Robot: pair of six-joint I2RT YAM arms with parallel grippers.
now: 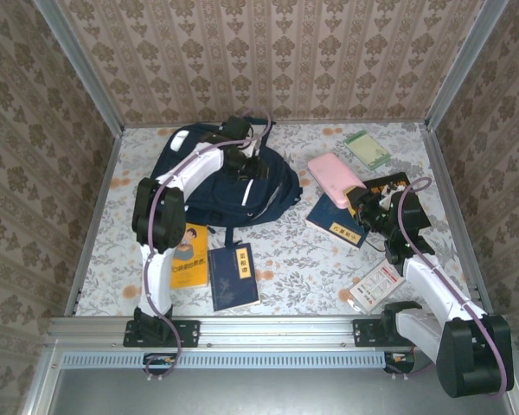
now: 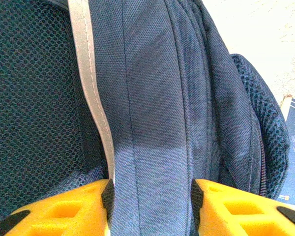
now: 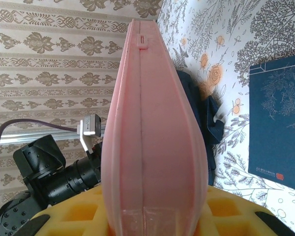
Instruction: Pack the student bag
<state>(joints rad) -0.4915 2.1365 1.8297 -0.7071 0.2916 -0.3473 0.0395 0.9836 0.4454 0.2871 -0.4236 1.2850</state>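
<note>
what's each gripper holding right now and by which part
The left gripper holds nothing yet, its jaws part open at a navy fabric fold of the student bag beside its reflective stripe; the right gripper clamps the pink case by its near end.

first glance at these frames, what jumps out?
The big navy student bag at the far left-centre of the table, with the left gripper part open at a fold of its fabric. To its right, the right gripper holds a pink case, bright against the floral tablecloth. A yellow book lies near the left arm's base.
</note>
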